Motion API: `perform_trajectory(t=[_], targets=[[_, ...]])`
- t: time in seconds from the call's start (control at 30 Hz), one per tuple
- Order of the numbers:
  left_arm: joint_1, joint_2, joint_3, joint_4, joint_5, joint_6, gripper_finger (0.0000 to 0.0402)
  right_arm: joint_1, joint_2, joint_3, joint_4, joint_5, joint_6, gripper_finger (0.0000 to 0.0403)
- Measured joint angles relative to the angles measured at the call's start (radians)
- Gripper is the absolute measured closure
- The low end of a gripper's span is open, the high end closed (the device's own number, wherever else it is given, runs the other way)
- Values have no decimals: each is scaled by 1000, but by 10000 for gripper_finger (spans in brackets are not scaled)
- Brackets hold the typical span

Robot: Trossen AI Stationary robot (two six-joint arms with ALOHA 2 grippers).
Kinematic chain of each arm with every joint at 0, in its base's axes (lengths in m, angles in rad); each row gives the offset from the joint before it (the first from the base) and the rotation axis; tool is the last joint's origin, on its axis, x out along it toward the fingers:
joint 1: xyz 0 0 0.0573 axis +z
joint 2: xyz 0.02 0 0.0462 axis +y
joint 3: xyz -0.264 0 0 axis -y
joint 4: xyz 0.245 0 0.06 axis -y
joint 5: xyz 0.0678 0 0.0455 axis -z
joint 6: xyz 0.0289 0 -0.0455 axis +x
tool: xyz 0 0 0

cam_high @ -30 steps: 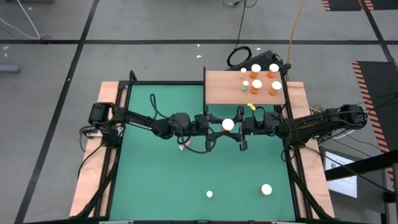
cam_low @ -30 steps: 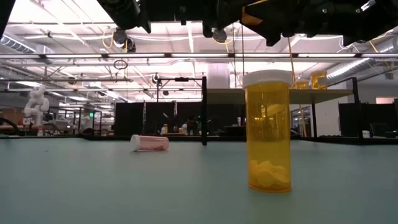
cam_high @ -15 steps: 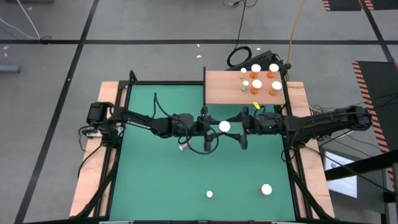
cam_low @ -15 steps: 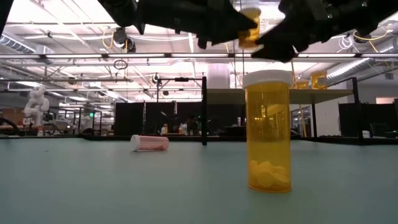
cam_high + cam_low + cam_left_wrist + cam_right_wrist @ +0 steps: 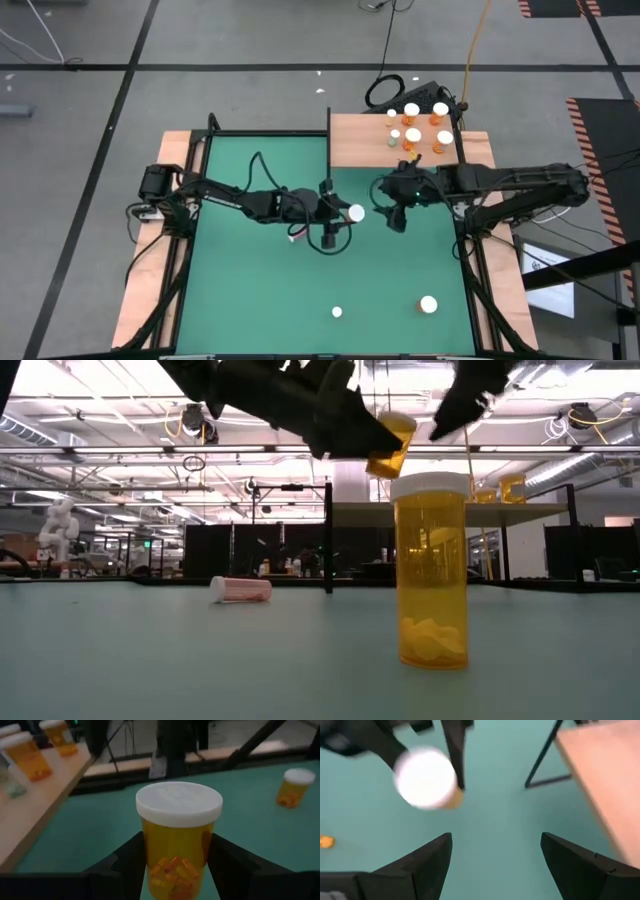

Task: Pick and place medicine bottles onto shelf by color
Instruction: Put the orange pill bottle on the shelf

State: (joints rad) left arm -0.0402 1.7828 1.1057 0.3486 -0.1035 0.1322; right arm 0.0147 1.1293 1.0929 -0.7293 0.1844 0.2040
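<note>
Left gripper (image 5: 345, 213): gripping an orange bottle (image 5: 355, 212) by its body, mid-mat, above the green mat (image 5: 260, 290); in the left wrist view the fingers (image 5: 127, 862) are pressing both sides of the bottle (image 5: 177, 837), white cap up.
Held bottle, low view: hanging tilted (image 5: 392, 443) above the table, under the dark arm.
Right gripper (image 5: 394, 212): fingers spread wide, holding nothing, sitting just beside the held bottle on the shelf side; right wrist view is looking down on the white cap (image 5: 426, 778) past its open fingers (image 5: 427, 862).
Shelf (image 5: 360, 145): wooden board at the mat's far right corner, carrying 6 white-capped bottles (image 5: 412, 136) at its right end.
Still on mat: 2 bottles standing near the front edge, a small one (image 5: 337, 312) and a larger one (image 5: 428, 303); the small one is showing upright w/ pills inside in the low view (image 5: 431, 570).
Also on mat: a pink-red bottle lying on its side (image 5: 240, 589), near the left gripper.
</note>
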Motion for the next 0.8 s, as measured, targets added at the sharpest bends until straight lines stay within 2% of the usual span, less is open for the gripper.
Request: perform_trajectory(t=[0.2, 0.4, 0.57, 0.8], targets=[[1, 0, 0, -62, -10, -12, 213, 0, 182, 225, -178, 5, -112, 105], [1, 0, 0, -153, -10, -28, 213, 17, 350, 282, -228, -40, -187, 105], [1, 0, 0, -219, -10, -37, 213, 37, 385, 285, -155, -59, -189, 105], [2, 0, 0, -220, -11, -41, 213, 45, 383, 286, -48, -86, -178, 105]])
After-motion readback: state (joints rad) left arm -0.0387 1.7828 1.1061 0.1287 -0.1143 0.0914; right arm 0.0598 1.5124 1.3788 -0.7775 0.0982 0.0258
